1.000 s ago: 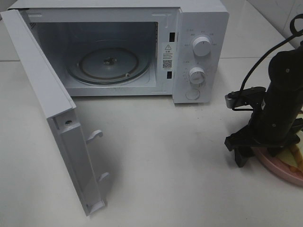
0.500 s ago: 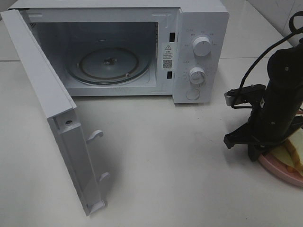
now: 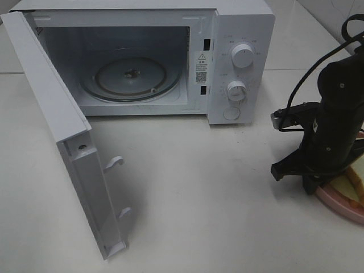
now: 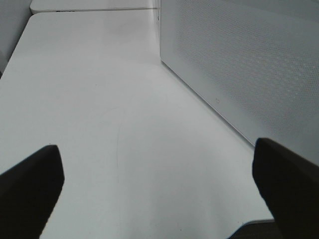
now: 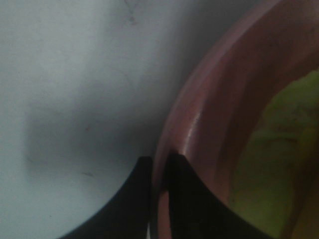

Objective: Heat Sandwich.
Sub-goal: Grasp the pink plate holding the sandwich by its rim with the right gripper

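Observation:
The sandwich (image 3: 354, 183), white bread with tan crust and yellow-green filling (image 5: 271, 149), lies on a round pink plate (image 3: 340, 202) at the right edge of the table. My right gripper (image 3: 311, 183) stands straight down over the plate's near-left rim. In the right wrist view its dark fingers (image 5: 142, 199) are shut on the pink plate's rim (image 5: 199, 114), one finger outside and one inside. My left gripper (image 4: 159, 199) is out of the exterior high view; in the left wrist view its two dark fingertips are wide apart and empty over bare white table.
The white microwave (image 3: 239, 57) stands at the back, its door (image 3: 62, 131) swung open to the left toward the table front. A glass turntable (image 3: 131, 77) lies inside. The microwave's open door is beside my left gripper.
My right arm shifted slightly to the right and settled onto the plate's rim; more of the sandwich shows now. The microwave and its door did not move.

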Robot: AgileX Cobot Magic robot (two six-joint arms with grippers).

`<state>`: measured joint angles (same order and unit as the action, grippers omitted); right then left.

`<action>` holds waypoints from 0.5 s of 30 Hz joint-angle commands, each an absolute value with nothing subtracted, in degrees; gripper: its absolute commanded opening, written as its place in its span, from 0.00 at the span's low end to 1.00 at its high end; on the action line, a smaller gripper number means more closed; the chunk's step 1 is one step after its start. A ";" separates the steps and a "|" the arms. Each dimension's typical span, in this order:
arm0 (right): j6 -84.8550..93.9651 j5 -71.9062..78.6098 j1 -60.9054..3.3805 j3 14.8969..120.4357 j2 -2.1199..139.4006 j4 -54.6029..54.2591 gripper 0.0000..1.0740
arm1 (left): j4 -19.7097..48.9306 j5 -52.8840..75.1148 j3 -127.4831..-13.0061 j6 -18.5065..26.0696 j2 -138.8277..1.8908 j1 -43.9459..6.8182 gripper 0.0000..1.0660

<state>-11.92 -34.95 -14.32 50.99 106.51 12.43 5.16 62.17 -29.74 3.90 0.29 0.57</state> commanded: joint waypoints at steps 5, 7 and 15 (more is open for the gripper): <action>-17.19 -40.68 -16.84 50.65 104.51 17.70 0.00 | 5.27 61.36 -29.68 3.78 1.60 0.23 0.92; -17.70 -41.88 -17.53 50.65 103.48 18.56 0.00 | 5.27 61.36 -29.68 3.78 1.60 0.23 0.92; -18.51 -47.15 -19.88 50.65 99.87 20.05 0.00 | 5.27 61.36 -29.68 3.78 1.60 0.23 0.92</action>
